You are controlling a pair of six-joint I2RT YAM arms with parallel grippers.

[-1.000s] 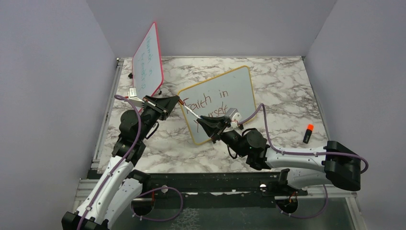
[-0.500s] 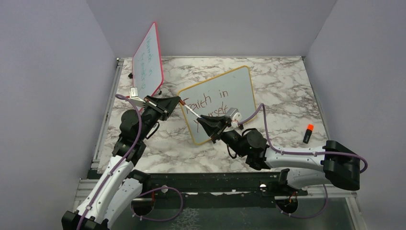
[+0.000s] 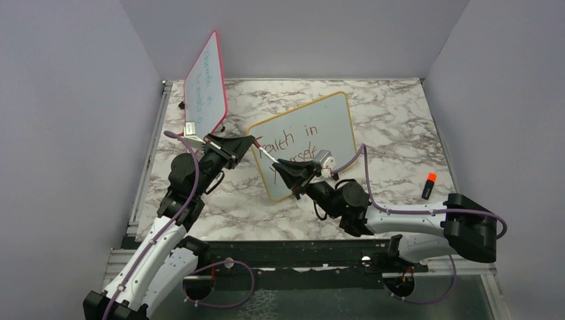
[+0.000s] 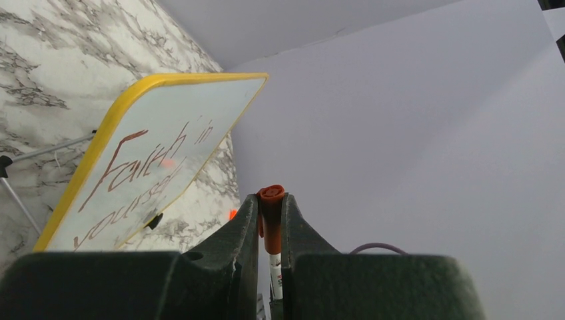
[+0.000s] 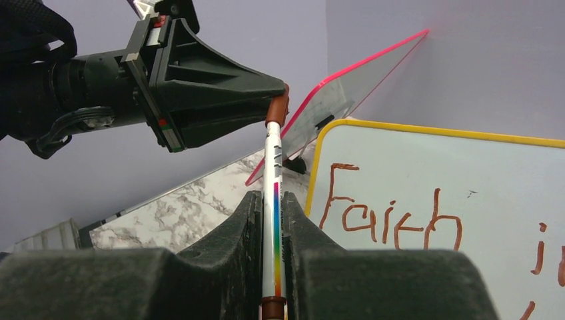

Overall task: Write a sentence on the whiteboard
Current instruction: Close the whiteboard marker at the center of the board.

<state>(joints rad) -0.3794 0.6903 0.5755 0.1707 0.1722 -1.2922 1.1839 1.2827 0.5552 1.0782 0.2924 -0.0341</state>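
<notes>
Left fingers (image 4: pixel 243 230) crept rightward, pinching the cap (image 4: pixel 271 195); right fingers (image 5: pixel 243 227) clamp the marker (image 5: pixel 274 160) above marble table (image 3: pixel 400 133).

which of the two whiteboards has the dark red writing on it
The yellow-framed whiteboard lying tilted in the middle; the pink-framed board at the back left carries only faint greenish scribbles.

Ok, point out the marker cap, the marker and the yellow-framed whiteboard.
marker cap (image 4: pixel 271 195), left wrist view, its rounded orange top end
marker (image 5: pixel 273 160), right wrist view, its white barrel
yellow-framed whiteboard (image 3: pixel 336 137), top external view, bare white surface
</notes>
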